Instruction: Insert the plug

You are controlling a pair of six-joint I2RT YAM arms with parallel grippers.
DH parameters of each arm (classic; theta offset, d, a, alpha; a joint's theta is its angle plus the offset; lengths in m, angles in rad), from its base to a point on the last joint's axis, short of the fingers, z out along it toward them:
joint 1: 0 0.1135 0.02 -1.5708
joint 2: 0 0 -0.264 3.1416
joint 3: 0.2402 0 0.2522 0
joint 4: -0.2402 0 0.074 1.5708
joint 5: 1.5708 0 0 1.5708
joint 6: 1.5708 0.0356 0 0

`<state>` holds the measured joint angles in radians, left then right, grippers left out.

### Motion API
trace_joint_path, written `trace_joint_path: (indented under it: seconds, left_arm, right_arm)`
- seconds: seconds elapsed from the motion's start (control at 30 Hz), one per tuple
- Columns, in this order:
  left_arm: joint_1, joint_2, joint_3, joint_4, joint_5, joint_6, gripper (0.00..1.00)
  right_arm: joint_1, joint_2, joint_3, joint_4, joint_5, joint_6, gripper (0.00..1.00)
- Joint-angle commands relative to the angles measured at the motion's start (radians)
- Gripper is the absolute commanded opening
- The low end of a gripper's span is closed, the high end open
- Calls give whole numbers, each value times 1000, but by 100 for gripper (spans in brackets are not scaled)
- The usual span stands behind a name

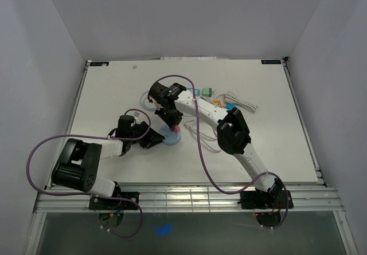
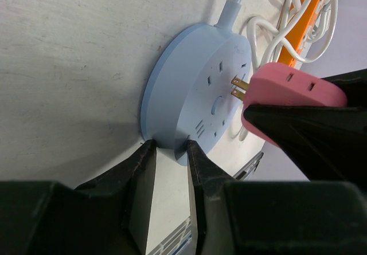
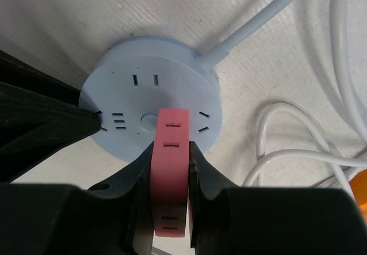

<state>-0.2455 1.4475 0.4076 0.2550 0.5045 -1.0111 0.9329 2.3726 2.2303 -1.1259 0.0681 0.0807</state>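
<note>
The plug point(image 3: 171, 169) hangs just over the socket hub point(image 3: 172, 66). Cords point(image 1: 241, 101) lie at its two o'clock, the left gripper point(image 2: 170, 149) at nine.

The top view looks down across the whole table point(image 1: 114, 89) from behind. Both wrist views closely share the blue socket point(image 2: 183, 94).

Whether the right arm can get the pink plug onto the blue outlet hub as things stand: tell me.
Probably yes. The right end effector holds the pink plug, prongs just off the face of the blue outlet hub, nothing between. The left end effector grips only the rim, aside.
</note>
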Motion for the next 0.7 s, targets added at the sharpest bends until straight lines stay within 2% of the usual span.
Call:
trace_joint_path:
  seconds: [0.0,0.13,0.4,0.67]
  left_arm:
    - [-18,11,19,1,-44,12,36]
    - [-21,5,17,0,-49,11,36]
    - [-21,-10,17,-11,-60,19,35]
    - [-21,-12,26,-42,-83,39,35]
  right_arm:
    - [35,-26,-9,9,-116,34,8]
    - [37,-26,-18,15,-126,42,8]
    - [24,-49,-47,11,-19,33,8]
    - [-34,-99,-159,95,-129,-10,8]
